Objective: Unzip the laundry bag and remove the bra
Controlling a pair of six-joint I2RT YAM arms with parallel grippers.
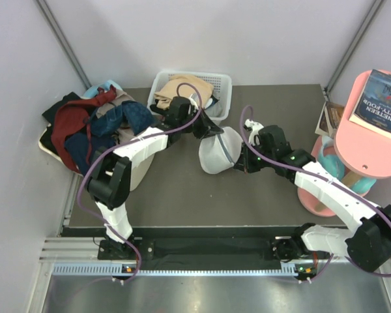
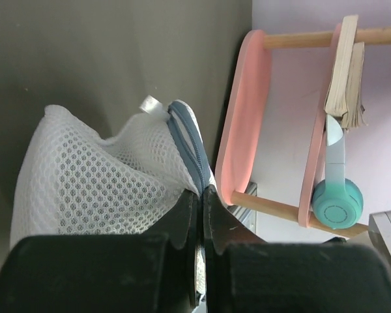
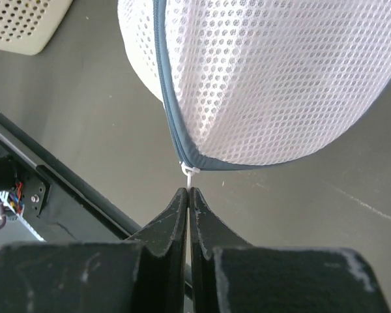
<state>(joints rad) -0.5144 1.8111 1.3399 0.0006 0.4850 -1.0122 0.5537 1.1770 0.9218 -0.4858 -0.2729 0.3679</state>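
Dark table (image 1: 182, 195), laundry bag (image 1: 216, 153), contents obscure

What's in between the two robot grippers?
The laundry bag is there, as the top view shows. The left gripper pinches its edge, and the right gripper pinches its white zipper pull.

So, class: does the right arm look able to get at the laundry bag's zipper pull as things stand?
Apparently yes: the right end effector is shut right at the white zipper pull below the laundry bag, with nothing between them.
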